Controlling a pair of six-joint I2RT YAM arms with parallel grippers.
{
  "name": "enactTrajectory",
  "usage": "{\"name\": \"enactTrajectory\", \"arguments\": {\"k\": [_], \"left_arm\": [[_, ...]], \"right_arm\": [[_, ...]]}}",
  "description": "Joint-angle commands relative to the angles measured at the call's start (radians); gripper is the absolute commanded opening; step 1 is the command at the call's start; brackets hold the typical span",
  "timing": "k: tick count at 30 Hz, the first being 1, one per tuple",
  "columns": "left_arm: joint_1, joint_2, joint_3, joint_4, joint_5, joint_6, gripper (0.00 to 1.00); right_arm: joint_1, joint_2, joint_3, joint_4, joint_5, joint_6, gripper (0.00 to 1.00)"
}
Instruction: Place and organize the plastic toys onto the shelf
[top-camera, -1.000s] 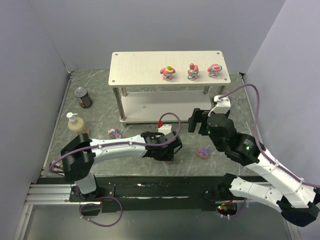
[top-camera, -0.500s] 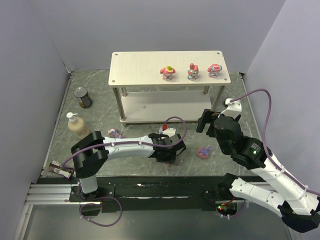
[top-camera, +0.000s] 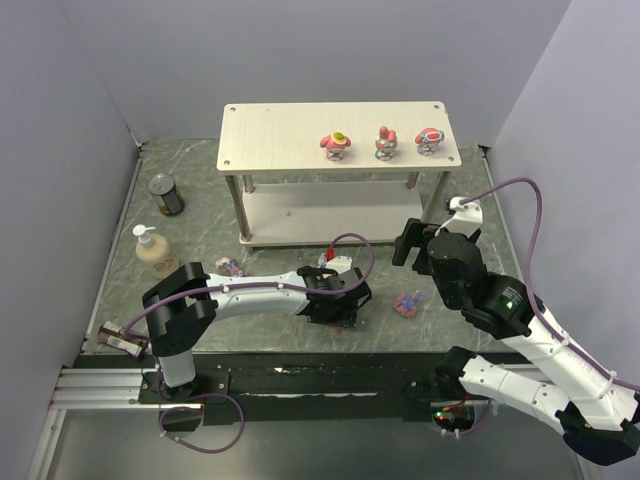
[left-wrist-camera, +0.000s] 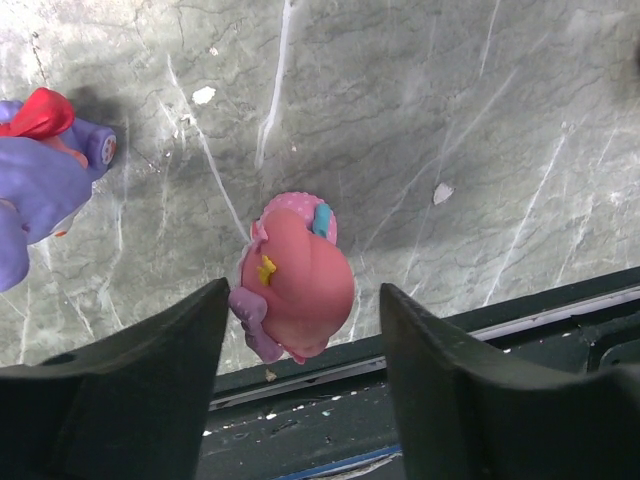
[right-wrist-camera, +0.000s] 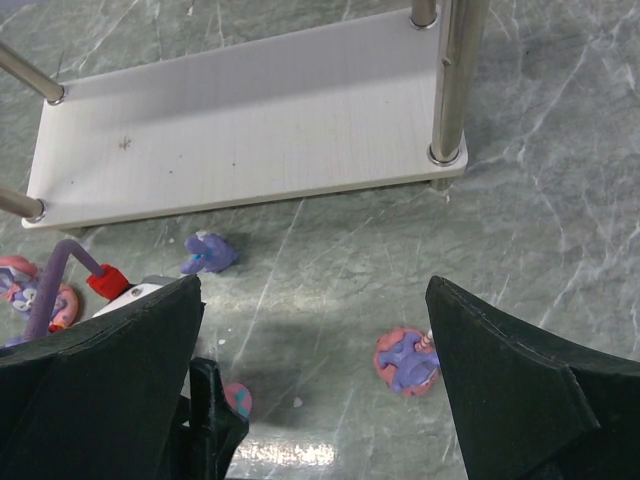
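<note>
A pink hooded toy (left-wrist-camera: 295, 280) lies on the marble table between the spread fingers of my left gripper (left-wrist-camera: 302, 295), close to the table's near edge. The jaws stand apart around it, with a clear gap on the right side. My left gripper (top-camera: 340, 312) sits low at the front centre. A purple toy with a red bow (left-wrist-camera: 40, 185) lies to its left. My right gripper (right-wrist-camera: 312, 290) hangs open and empty over the table, above a pink-and-purple toy (right-wrist-camera: 407, 361). The shelf (top-camera: 290, 135) carries three pink toys (top-camera: 336, 145) on its top board.
A purple toy (right-wrist-camera: 208, 252) lies before the shelf's lower board (right-wrist-camera: 250, 130), and another toy (top-camera: 230, 266) lies further left. A dark can (top-camera: 166, 194) and a pump bottle (top-camera: 153, 250) stand at the left. The black rail (left-wrist-camera: 450, 400) borders the near table edge.
My left gripper's jaws have widened and let go of the pink toy, which now rests on the table. The right arm drew back to the right a second ago and has held still since.
</note>
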Motion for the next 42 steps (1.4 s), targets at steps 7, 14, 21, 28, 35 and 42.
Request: {"name": "enactTrajectory", "arguments": {"k": [7, 14, 21, 28, 35, 42], "left_arm": [[-0.005, -0.071, 0.022, 0.026, -0.003, 0.011, 0.77], [-0.104, -0.202, 0.050, 0.039, -0.073, 0.060, 0.81], [-0.156, -0.344, 0.034, -0.104, -0.248, 0.010, 0.83], [-0.135, -0.629, -0.064, -0.210, -0.527, -0.076, 0.80], [-0.009, -0.947, -0.147, -0.309, -0.672, -0.127, 0.81], [0.084, -1.065, -0.241, -0.305, -0.689, -0.038, 0.85]], "right_arm": [[-0.008, -0.025, 0.003, 0.014, -0.003, -0.004, 1.00], [-0.006, -0.040, 0.003, 0.031, -0.014, -0.003, 1.00], [-0.008, 0.006, -0.004, 0.071, -0.099, -0.003, 0.99], [0.023, 0.093, -0.097, 0.187, -0.302, 0.005, 0.44], [0.248, 0.262, -0.158, 0.276, -0.239, 0.097, 0.07], [0.371, 0.424, -0.241, 0.454, -0.334, 0.141, 0.00]]}}
